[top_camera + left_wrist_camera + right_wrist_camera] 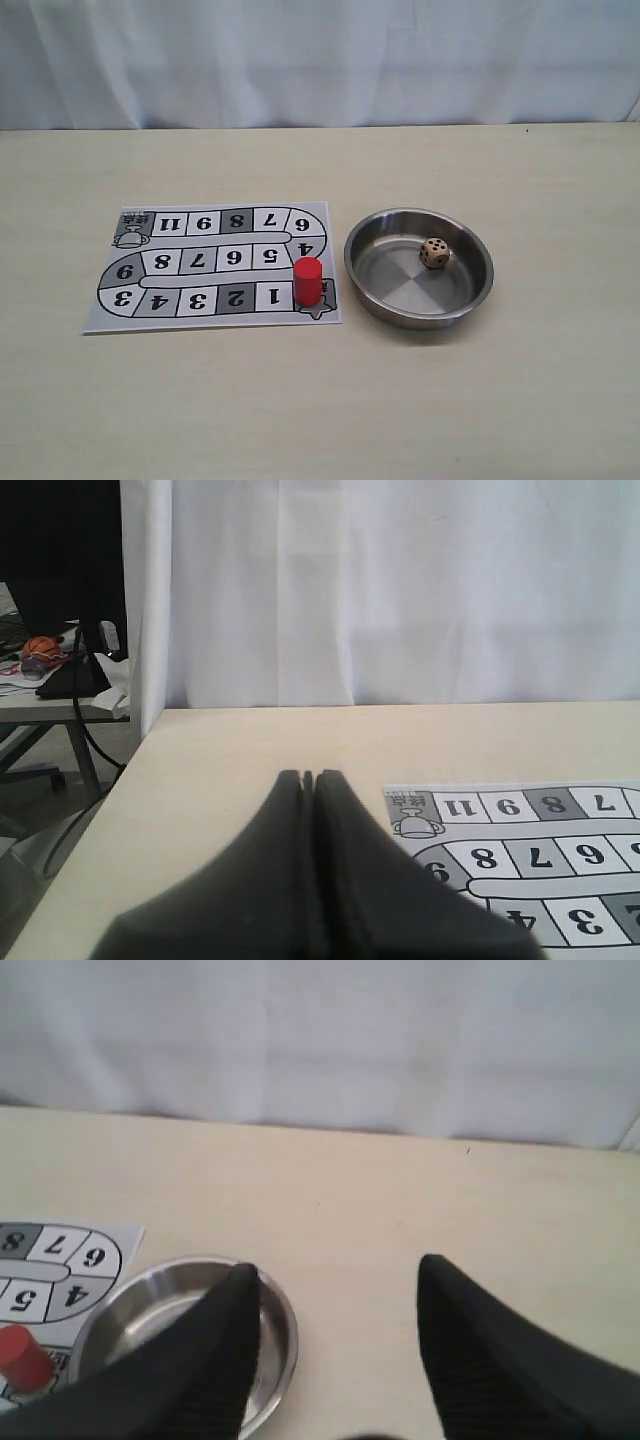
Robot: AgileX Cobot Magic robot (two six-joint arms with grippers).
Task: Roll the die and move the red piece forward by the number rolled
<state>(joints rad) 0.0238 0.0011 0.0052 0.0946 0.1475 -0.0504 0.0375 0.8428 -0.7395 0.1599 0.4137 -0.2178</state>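
The pale wooden die (434,253) rests inside a round steel dish (466,287) on the right of the table. The red piece (307,281) stands upright on the start square of the numbered paper board (210,268), beside square 1. Neither gripper shows in the exterior view. In the left wrist view my left gripper (308,776) is shut with nothing in it, above the table near the board's finish corner (415,813). My right gripper (338,1265) is open and empty, off to the right of the dish (285,1340); one finger hides the die there. The red piece (24,1356) shows at that view's edge.
A white curtain (320,60) hangs behind the tan table (320,400). In the left wrist view the table's side edge drops off, with a second desk and cables (60,680) beyond it.
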